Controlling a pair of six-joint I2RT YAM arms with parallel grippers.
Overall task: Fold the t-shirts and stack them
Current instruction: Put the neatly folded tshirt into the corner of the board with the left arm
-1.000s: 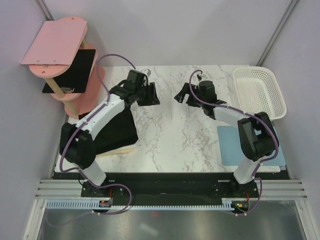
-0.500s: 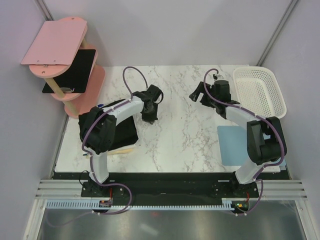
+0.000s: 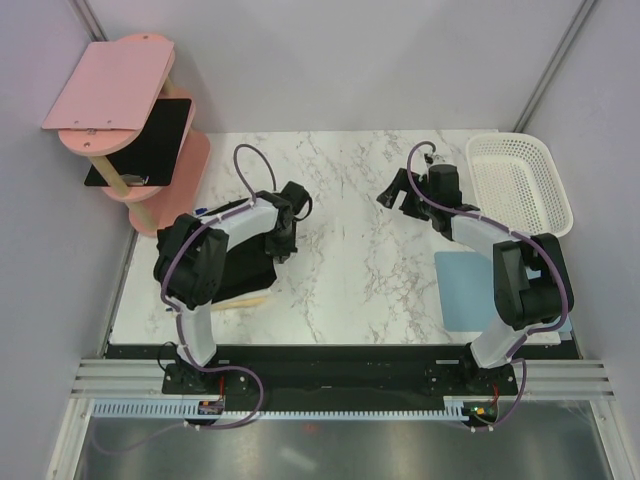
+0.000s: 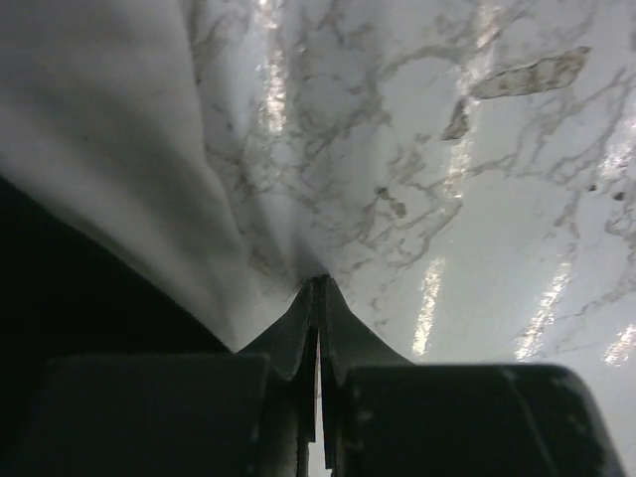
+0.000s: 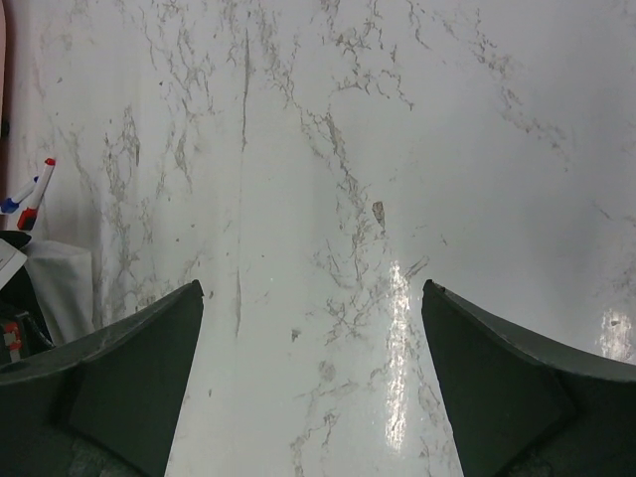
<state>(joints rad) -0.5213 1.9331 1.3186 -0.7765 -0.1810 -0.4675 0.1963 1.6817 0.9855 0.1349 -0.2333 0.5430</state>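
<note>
Marble table [image 3: 350, 270]: hard, glossy, slick, so cloth should slide on it easily. The t-shirts [image 3: 235, 268] lie as a neat folded stack on its left side, near the left arm's base and below the pink shelf [image 3: 110, 80].

Handling, my read: light, limp black fabric with no stiffness, so it'll sag and bunch from any single pinch. Take it at a hem or shoulder corner, ideally two corners with both arms, and keep it flat. Layers may lift together, since white and yellow ones lie under the black one.

Left gripper [image 3: 284, 228] is at the stack's far right edge with its fingers pressed fully together. In the wrist view the tips meet over bare marble and no cloth shows between them. Right gripper [image 3: 398, 193] is well apart over open marble, fingers spread wide, holding nothing.

The rest:
- shelf: rigid, rounded tiers
- basket [image 3: 520, 190]: white perforated plastic
- mat [image 3: 462, 290]: flat, light blue
- board [image 3: 150, 140]: thin, stiff, black, on the shelf
- markers [image 5: 35, 194]: small, capped
</note>
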